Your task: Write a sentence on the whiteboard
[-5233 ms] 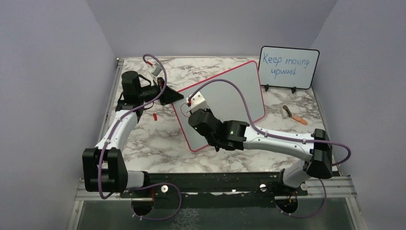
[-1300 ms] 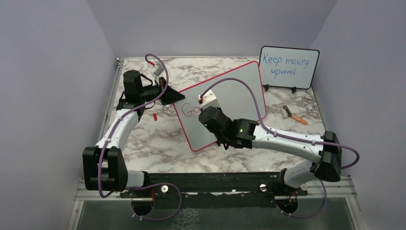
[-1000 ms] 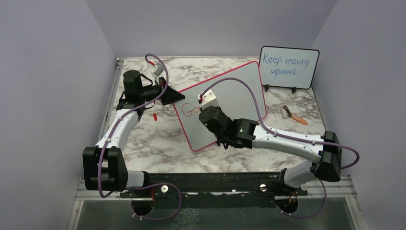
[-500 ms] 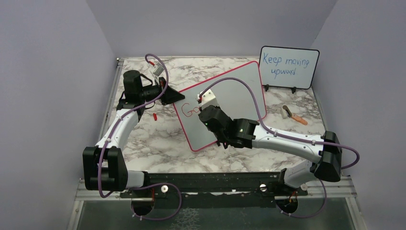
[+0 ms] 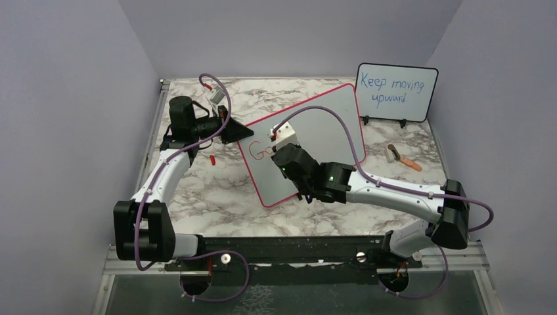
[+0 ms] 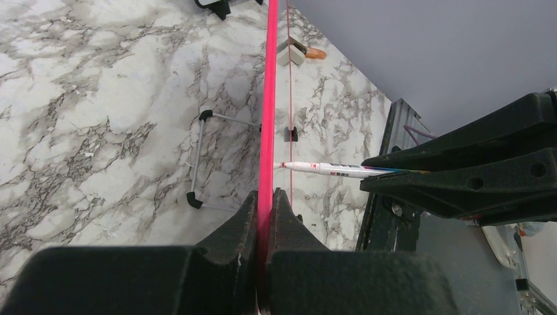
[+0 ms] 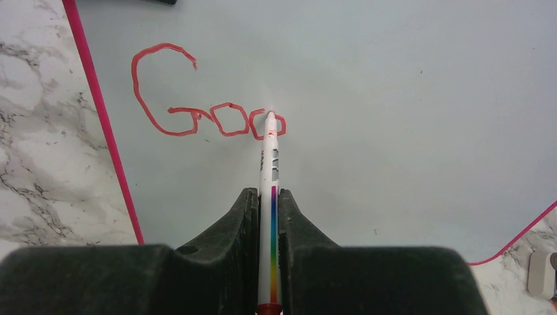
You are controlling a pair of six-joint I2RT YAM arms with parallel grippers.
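Pinching hard with the right pincer (image 7: 268, 197) on a white marker (image 7: 268, 154), nearly closed around the barrel, with the tip pressed onto the whiteboard (image 7: 407, 98). Only 3 letters of the sentence (image 7: 211, 113) up in red, reading "Goo", with the tip parked on the 2nd "o". Over to the left pincer (image 6: 266, 199): shut flat on the board's pink frame (image 6: 268, 98), propping it tilted up near the middle of the surface (image 5: 217, 190), running off toward the back right corner.
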